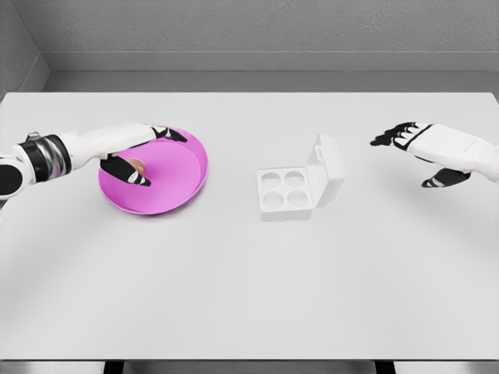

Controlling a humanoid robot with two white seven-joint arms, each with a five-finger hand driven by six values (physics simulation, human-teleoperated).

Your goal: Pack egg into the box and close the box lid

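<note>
magenta plate [183, 181], brown egg [136, 165], white box [290, 189], white table [249, 288].

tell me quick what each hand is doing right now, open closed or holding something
Left hand: over the pink plate, open, not holding the brown egg.
Right hand: open, holding nothing, hovering right of the egg box.

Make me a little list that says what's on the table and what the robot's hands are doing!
plate: pink plate, left side of table
egg: brown egg on the plate
box: white egg box, middle, four empty cups, lid up
left hand: left hand over the plate, open, not holding the egg
right hand: right hand open, hovering right of the box
</note>
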